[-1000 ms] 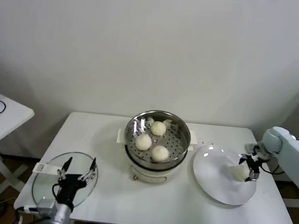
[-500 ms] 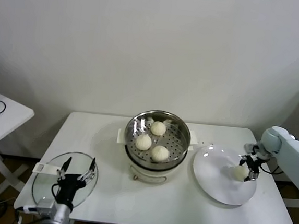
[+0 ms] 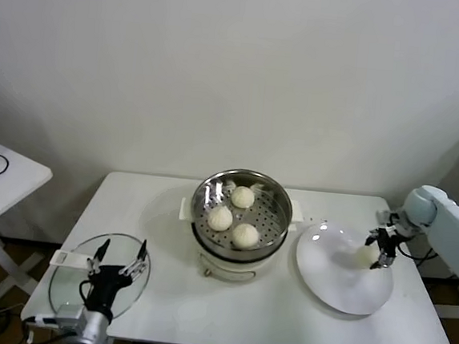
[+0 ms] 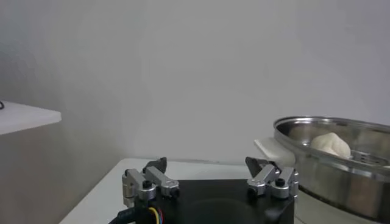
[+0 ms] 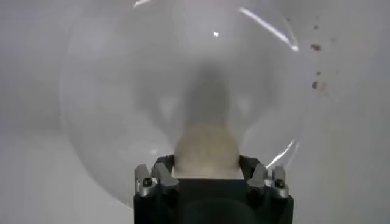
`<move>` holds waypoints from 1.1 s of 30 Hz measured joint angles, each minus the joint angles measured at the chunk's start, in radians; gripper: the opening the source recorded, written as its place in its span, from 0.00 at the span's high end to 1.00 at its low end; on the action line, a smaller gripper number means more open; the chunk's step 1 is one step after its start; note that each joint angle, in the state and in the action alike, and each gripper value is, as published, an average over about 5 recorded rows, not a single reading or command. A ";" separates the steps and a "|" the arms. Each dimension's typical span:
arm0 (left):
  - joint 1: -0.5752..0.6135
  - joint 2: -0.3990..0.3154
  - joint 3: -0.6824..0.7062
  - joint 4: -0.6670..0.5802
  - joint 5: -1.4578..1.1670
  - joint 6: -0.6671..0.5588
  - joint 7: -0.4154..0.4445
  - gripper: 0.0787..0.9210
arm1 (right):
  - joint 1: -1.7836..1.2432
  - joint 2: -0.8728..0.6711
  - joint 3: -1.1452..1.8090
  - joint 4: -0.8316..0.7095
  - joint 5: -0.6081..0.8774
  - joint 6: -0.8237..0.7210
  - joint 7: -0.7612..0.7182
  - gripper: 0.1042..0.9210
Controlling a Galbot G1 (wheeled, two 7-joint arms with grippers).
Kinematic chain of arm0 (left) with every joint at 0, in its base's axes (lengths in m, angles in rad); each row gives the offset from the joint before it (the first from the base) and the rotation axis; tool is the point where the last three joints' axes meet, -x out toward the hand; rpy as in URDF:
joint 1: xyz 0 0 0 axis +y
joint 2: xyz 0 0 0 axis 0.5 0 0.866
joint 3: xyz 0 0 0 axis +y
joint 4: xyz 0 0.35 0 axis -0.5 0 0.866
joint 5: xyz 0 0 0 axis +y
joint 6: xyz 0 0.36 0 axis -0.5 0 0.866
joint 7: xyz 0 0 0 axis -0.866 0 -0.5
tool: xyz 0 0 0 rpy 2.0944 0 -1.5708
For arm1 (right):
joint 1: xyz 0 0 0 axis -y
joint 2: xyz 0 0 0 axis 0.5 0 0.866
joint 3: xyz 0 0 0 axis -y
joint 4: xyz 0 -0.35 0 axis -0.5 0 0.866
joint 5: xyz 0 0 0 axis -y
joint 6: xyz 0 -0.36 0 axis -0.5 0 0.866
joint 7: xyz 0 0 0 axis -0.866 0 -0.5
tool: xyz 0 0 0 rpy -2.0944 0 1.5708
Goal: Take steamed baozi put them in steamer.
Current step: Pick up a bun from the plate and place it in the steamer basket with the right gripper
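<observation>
Since a second ago the right gripper (image 3: 378, 253) has pinched its fingers onto the last bun (image 3: 366, 253) and raised it slightly off the plate (image 3: 333, 278), which sits by the table's (image 3: 280, 325) right edge. Its wrist view shows the bun (image 5: 206, 149) snug between the fingers (plate blurred beneath). That suggests the pickup has worked, so carrying it across to the steamer (image 3: 242, 209) at the table's middle looks next. Three buns (image 3: 236, 217) lie there already. At the front left corner, the left gripper (image 3: 117, 260) waits spread above the glass lid (image 3: 63, 282).
</observation>
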 measured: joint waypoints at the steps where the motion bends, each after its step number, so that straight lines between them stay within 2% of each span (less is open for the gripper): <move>1: 0.001 0.000 0.001 -0.002 0.002 -0.001 0.000 0.12 | 0.021 0.001 -0.017 0.003 0.023 -0.008 0.000 0.26; 11: 0.003 0.000 0.019 -0.025 0.015 -0.004 0.003 0.12 | 0.286 0.041 -0.249 0.029 0.291 -0.086 0.013 0.26; 22: -0.022 -0.012 0.065 -0.052 0.054 0.007 -0.011 0.12 | 0.555 0.166 -0.489 0.084 0.605 -0.181 0.050 0.26; 33: -0.022 -0.005 0.076 -0.072 0.067 0.006 -0.008 0.12 | 0.641 0.308 -0.608 0.149 0.784 -0.249 0.099 0.26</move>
